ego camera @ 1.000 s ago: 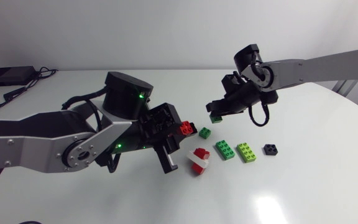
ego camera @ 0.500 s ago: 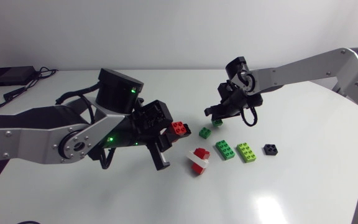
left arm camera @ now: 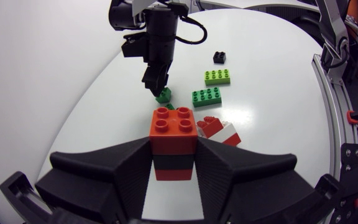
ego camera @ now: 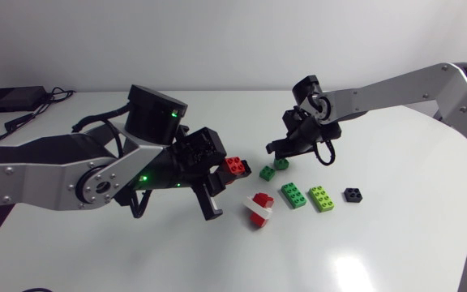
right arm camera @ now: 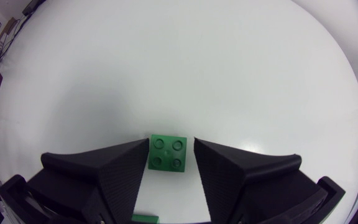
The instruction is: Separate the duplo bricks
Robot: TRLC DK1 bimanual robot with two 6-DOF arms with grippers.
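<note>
Near the middle of the table (ego camera: 379, 235), your left gripper (left arm camera: 174, 163) clamps a red brick (left arm camera: 173, 127) held aloft, while your right gripper (ego camera: 278, 152) stands narrowly parted around a small green brick (right arm camera: 168, 153) lying on the table.

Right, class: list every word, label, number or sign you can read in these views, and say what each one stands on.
No text can be read in any view.
Studs of the red brick: any marks are too blurred to read.
Studs of the green brick in the right wrist view: any marks are too small to read.
Left arm: green lights only, no lettering shows.
</note>
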